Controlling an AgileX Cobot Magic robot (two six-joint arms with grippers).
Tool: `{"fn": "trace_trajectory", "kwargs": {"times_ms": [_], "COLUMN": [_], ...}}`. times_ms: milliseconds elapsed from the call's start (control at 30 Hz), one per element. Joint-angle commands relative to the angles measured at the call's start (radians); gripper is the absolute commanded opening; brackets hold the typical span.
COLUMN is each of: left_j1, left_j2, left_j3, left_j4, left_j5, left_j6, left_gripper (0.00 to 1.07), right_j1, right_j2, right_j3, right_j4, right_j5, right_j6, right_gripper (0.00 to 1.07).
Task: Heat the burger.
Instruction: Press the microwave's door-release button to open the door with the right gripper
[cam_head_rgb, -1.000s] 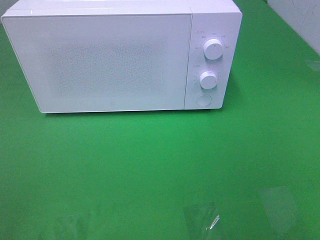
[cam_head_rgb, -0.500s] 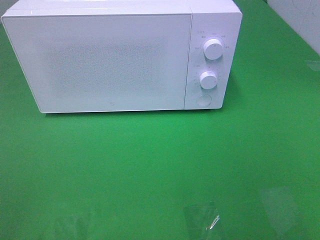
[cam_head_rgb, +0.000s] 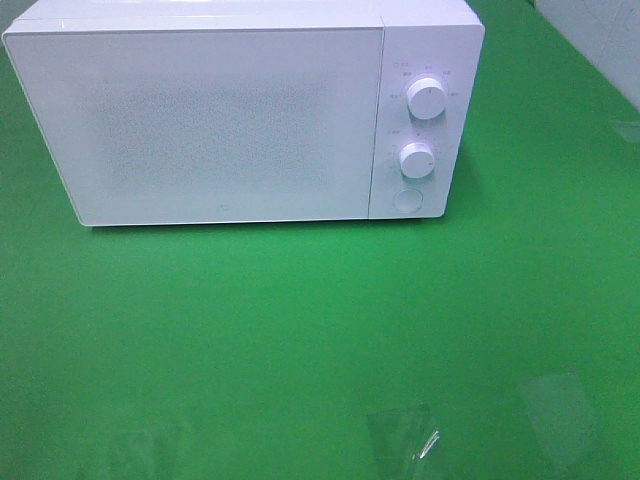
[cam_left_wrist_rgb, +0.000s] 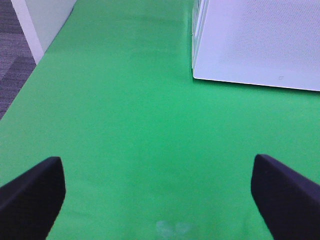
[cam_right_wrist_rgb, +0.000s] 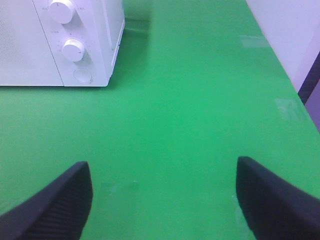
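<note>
Item 1, microwave (cam_head_rgb: 240, 110): white, door shut, fills the upper left and centre of the high view. Frosted door (cam_head_rgb: 200, 125) on its left. On its right a control strip with an upper knob (cam_head_rgb: 427, 100), a lower knob (cam_head_rgb: 417, 159) and a round button (cam_head_rgb: 405, 200) below them.

Item 2, counter (cam_head_rgb: 300, 330): green, bare in front of the microwave. Two clear shiny patches lie on it at the lower edge of the high view, one near centre (cam_head_rgb: 400, 440), one towards the lower right (cam_head_rgb: 555, 405).

Item 3, burger: not visible in any view, so I cannot tell where it is.

Item 4, my left hand (cam_left_wrist_rgb: 159, 194): released, black fingers (cam_left_wrist_rgb: 35, 192) spread wide over bare green, grasping nothing. Nothing lies between it and the microwave's door corner (cam_left_wrist_rgb: 255, 45).

Item 5, my right hand (cam_right_wrist_rgb: 162, 200): released, fingers (cam_right_wrist_rgb: 272, 200) wide apart, grasping nothing, with open green between it and the control strip.

Item 6, views compared: the high view shows neither hand. Only the left wrist view shows the counter's far edge, a white panel (cam_left_wrist_rgb: 45, 20) and grey carpet (cam_left_wrist_rgb: 15, 55) beyond it. Only the right wrist view shows the microwave's plain side wall (cam_right_wrist_rgb: 115, 30), two more pale patches on the green (cam_right_wrist_rgb: 255, 41) (cam_right_wrist_rgb: 290, 107), and more of the white wall (cam_right_wrist_rgb: 285, 30) that the high view clips at its upper right (cam_head_rgb: 600, 40).
</note>
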Motion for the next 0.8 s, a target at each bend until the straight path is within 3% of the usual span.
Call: {"fn": "trace_trajectory", "kwargs": {"times_ms": [33,800], "left_j1": [0.002,0.002], "left_j2": [-0.004,-0.004], "left_j3": [0.001,0.001], "left_j4": [-0.002,-0.002], "left_j5": [-0.014,-0.014], "left_j6": [0.0,0.0], "left_gripper": [0.95,0.95], "right_j1": [-0.007,-0.007], "right_j2": [-0.021,0.51], "right_j3": [-0.014,-0.053], "right_j4": [-0.003,-0.003], "right_j5": [-0.013,-0.599], "right_j6": [-0.019,-0.018], "right_gripper": [0.76,0.76]}}
